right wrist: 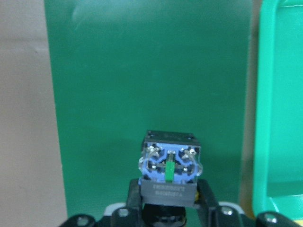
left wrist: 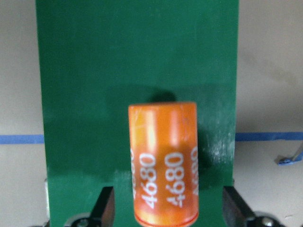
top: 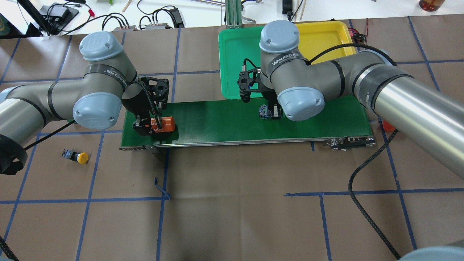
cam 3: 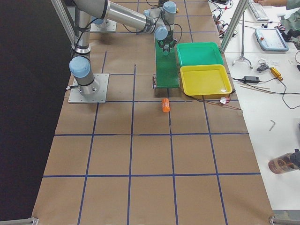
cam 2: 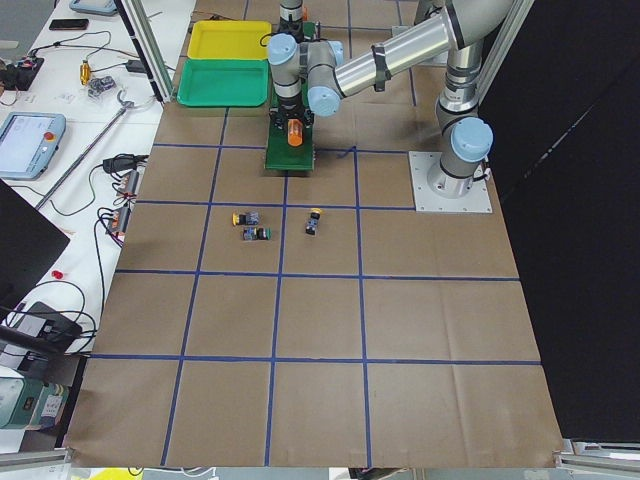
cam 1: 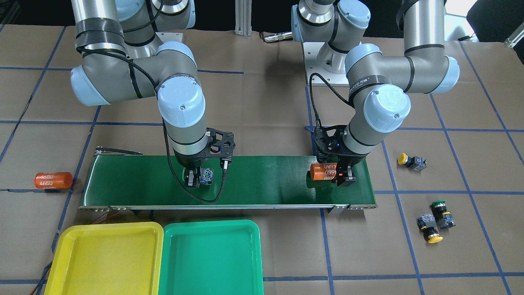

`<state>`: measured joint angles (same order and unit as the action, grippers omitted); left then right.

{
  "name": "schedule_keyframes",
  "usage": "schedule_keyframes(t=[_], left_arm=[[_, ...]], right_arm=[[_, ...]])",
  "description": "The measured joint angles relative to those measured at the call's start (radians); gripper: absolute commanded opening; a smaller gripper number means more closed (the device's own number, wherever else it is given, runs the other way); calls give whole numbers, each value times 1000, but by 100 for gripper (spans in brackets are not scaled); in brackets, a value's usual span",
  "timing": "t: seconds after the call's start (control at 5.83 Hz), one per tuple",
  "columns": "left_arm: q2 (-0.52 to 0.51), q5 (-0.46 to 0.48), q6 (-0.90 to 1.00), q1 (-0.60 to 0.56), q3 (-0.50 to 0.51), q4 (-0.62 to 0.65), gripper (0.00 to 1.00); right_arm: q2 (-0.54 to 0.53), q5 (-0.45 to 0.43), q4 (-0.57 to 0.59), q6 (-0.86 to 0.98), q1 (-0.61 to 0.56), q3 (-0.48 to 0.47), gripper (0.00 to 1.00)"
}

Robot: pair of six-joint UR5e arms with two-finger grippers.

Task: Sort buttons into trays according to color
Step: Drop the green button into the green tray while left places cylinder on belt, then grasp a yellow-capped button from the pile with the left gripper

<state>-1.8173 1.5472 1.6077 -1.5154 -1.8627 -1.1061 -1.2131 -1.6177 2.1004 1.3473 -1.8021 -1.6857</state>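
1. In the right wrist view, the right hand (right wrist: 169,189) is seen clamped on a button (right wrist: 169,163). The button's blue terminal end, with a green strip, is turned to the camera, and its cap is hidden.
2. In the front-facing view, that button is placed over the dark-green belt (cam 1: 266,180). Whether it rests on the belt cannot be told. The green tray (cam 1: 208,262) and yellow tray (cam 1: 106,262) are set side by side just in front of the belt.
3. In the left wrist view, the fingers (left wrist: 106,210) of the left hand (left wrist: 168,198) are shown apart on either side of an orange cylinder (left wrist: 163,161) marked 4680. A gap is left on each side, which is not made out overhead.
4. On the surface (cam 1: 262,102), past the belt's end, a yellow-capped button (cam 1: 411,161), a green-capped button (cam 1: 442,213) and a second yellow-capped button (cam 1: 429,229) are shown. Only one of them is caught overhead.
5. A second orange cylinder (cam 1: 53,180) is seen lying beyond the belt's other end.
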Motion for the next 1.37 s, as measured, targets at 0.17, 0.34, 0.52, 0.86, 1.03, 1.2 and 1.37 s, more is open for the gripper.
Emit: schedule_keyframes(t=[0.17, 0.34, 0.52, 0.86, 1.03, 1.2, 1.37], left_arm=[[5, 1, -6, 55, 7, -8, 83], [14, -5, -18, 155, 4, -24, 85], [21, -14, -31, 255, 2, -38, 91], [6, -9, -18, 405, -6, -51, 91], [0, -9, 102, 458, -25, -61, 90], [-2, 3, 263, 492, -47, -74, 90], [-2, 32, 402, 519, -63, -81, 90]], right_arm=[[17, 1, 28, 59, 15, 57, 10], [78, 2, 77, 81, 20, 132, 12], [177, 5, 136, 86, 22, 227, 74], [318, 42, 180, 84, 22, 355, 100], [320, 51, 177, 84, 23, 371, 100], [287, 51, 141, 84, 24, 371, 100], [225, 50, 40, 80, 29, 366, 100]])
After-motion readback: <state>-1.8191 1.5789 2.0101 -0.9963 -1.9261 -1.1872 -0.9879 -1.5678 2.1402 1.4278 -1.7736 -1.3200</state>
